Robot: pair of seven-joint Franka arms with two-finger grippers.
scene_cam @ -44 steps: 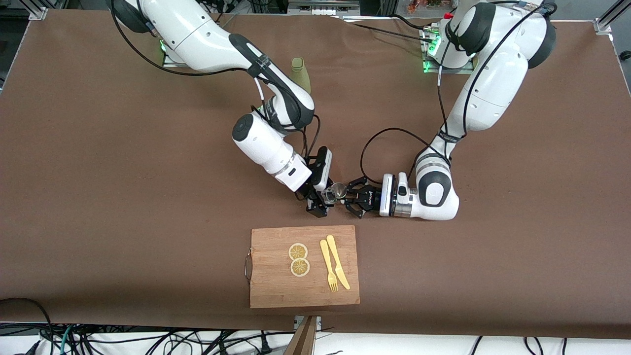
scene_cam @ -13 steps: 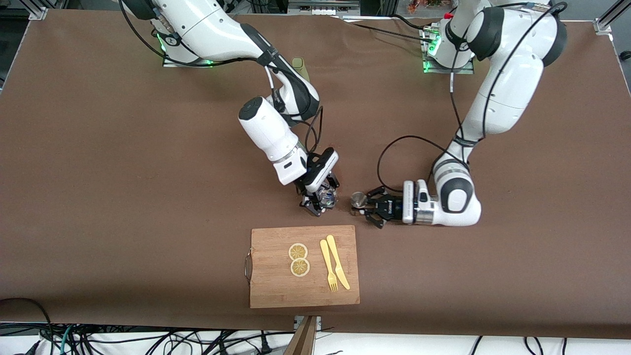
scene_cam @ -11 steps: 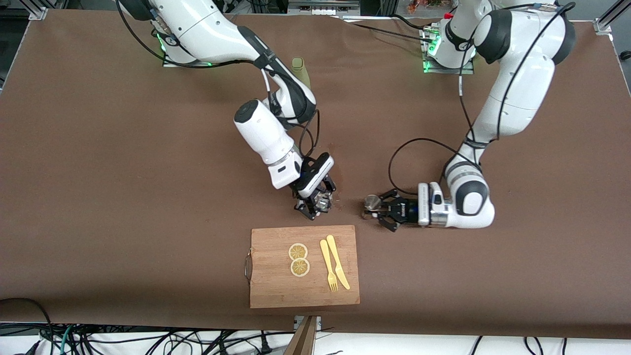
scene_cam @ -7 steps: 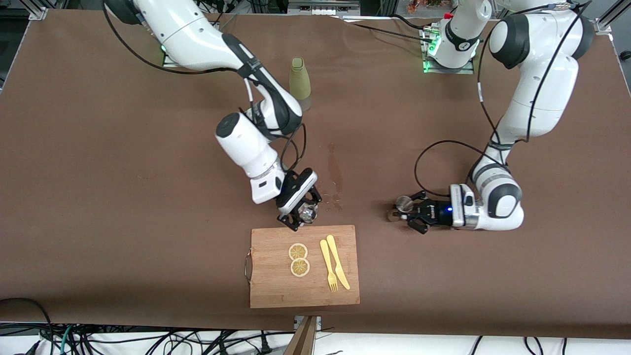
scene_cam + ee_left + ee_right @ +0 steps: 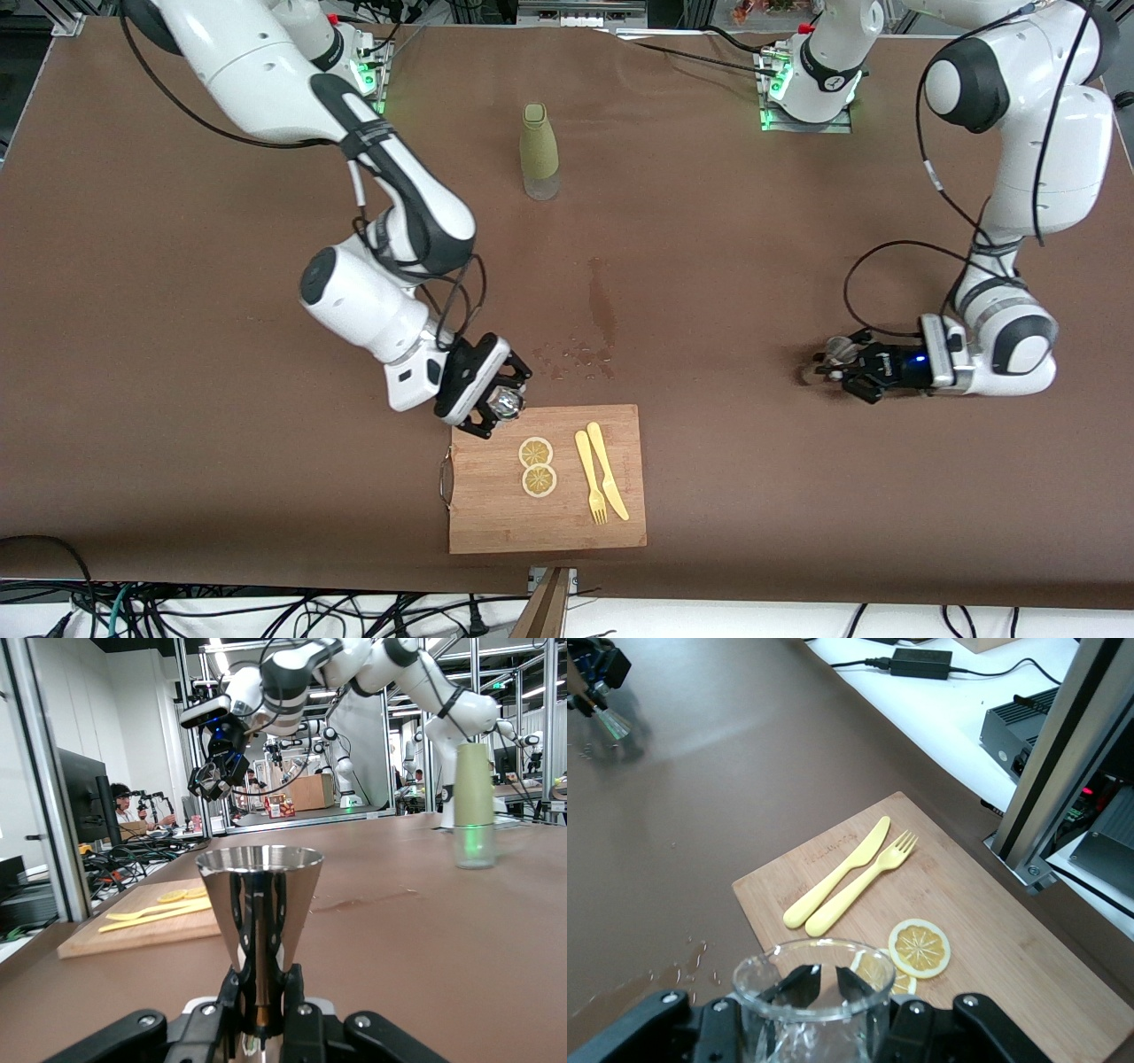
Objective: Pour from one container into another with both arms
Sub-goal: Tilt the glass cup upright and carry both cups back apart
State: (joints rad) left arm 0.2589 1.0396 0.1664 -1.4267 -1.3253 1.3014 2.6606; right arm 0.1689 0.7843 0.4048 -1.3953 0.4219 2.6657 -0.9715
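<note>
Glass [image 5: 811, 992] clamped in right gripper [image 5: 496, 409] over board [image 5: 496, 523]: fragile, slippery. Left gripper [image 5: 842, 370] clamps metal cup [image 5: 258, 908] at its narrow waist: rigid, light.

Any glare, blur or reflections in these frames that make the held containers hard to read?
Front view: even light, but the metal cup in the left gripper smears into its shadow. Left wrist view: that cup is sharp, mirroring the fingers. Right wrist view: the clear glass in the right gripper is see-through, rim catching light.
</note>
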